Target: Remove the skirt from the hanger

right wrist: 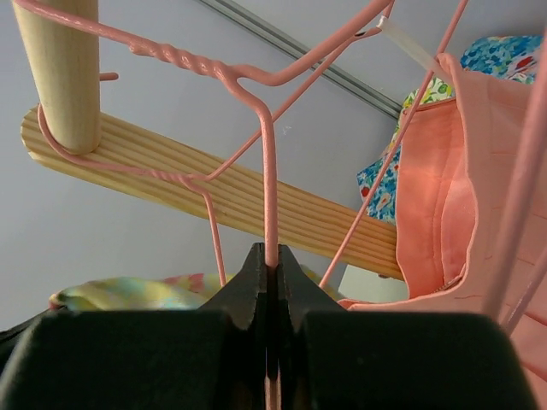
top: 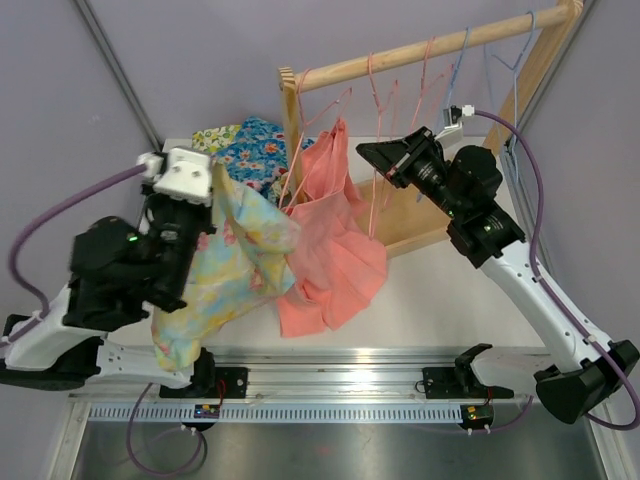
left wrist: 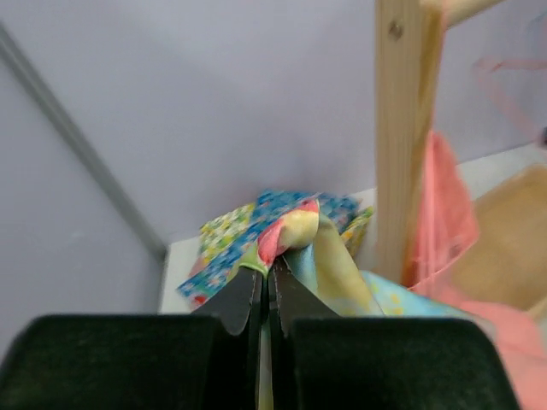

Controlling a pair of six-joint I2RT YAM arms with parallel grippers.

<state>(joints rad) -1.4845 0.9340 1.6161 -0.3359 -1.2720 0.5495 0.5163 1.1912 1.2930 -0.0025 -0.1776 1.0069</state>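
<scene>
A white table (top: 450,300) fills the middle of the overhead view, with both arm bases at its near edge; a wooden rack (top: 420,50) stands at the back, its round rail sloping up to the right, where the top corner is cut off by the frame; thin wire hangers dangle along the rail.

The left arm (top: 120,270) is raised at the table's left side; the right arm (top: 530,280) reaches in from the right towards the rail.

A coral garment (top: 335,250) hangs from the rail's left end and drapes down to the table; just left of it and overlapping it is the pastel skirt (top: 235,260), yellow and pale blue, lifted at one upper corner and falling towards the near edge; whether its waist is on a hanger cannot be told, as the folds hide it; a blue floral cloth (top: 250,145) lies behind, partly covered.

The left gripper (left wrist: 267,286) is hidden from above by its own wrist; its wrist camera shows the jaws pressed almost together on a bunched fold of the pastel skirt.

The right gripper (right wrist: 269,265) is clamped tight on the vertical wire of a pink hanger (right wrist: 269,171), hooked over the rail; the wire's lower part disappears between the fingers.
</scene>
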